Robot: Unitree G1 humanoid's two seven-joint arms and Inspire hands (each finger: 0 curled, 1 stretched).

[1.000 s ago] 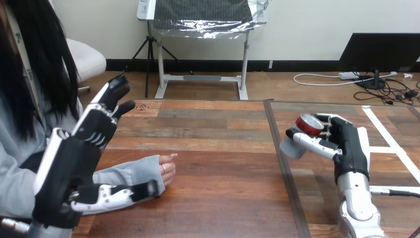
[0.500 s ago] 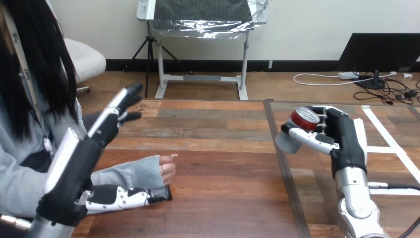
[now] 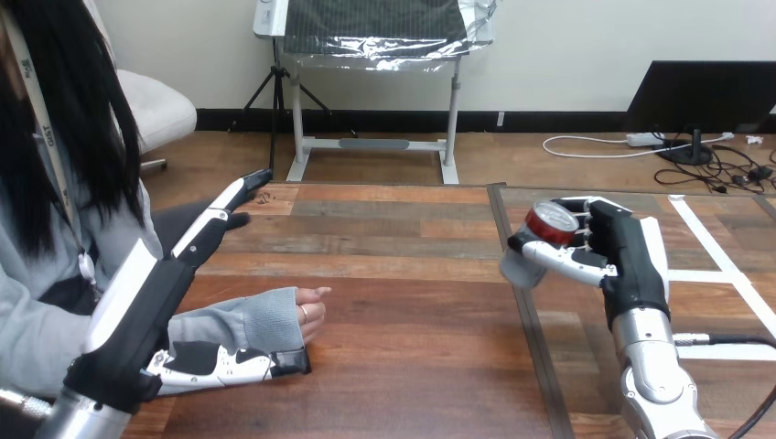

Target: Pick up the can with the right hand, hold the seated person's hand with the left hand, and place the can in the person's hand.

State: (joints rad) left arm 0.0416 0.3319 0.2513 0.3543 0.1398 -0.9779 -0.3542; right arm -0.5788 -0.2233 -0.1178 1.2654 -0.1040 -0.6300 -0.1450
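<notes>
Right hand [image 3: 625,261]: fingers were clamped round the can [image 3: 542,240], raised above the tabletop [image 3: 412,366]. Left hand [image 3: 151,302]: fingers were straight and apart, beside the person's wrist [image 3: 265,320].

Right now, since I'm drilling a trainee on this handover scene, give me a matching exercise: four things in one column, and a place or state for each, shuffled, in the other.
Things:
1. can
2. left hand
3. right hand
4. person's hand

Places or states:
A. resting on the wooden table, at the view's left
B. open, fingers straight, beside the person's sleeve
C. red-rimmed, gripped at the view's right
D. shut round the can

Pairs: 1-C, 2-B, 3-D, 4-A.
</notes>
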